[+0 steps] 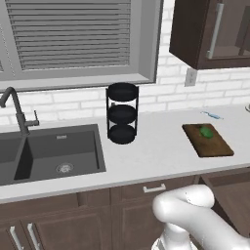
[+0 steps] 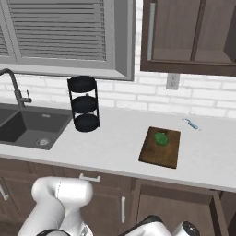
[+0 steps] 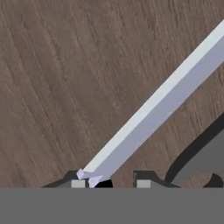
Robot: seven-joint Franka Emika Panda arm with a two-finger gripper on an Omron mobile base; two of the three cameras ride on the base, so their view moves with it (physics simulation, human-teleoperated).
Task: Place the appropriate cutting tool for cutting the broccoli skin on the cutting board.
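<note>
In the left base view the sink [image 1: 58,151] sat at the counter's [image 1: 146,156] 9 o'clock side. The black three-tier rack [image 1: 122,113] stood just past the sink's 2 o'clock corner, against the brick wall.

Further right lay the cutting board [image 1: 207,140], flat on the counter near its front edge. The broccoli [image 1: 206,132] rested on the board towards its 12 o'clock end, probably laid there ready for peeling, with the rest of the board bare for a tool. A small pale-blue tool [image 2: 190,123] lay on the counter at about 2 o'clock from the board in the right base view, apart from it and near the wall. It was too small to identify, though it could be the tool needed.

In the hand view the hand [image 3: 111,183] was close to a brown wood-grain face [image 3: 65,78]. A pale bar [image 3: 157,109] ran from 7 to 1 o'clock, likely a cabinet handle. The fingertips [image 3: 78,183] stood somewhat apart, with the bar's lower end beside the left one. I could not tell whether they gripped it.
</note>
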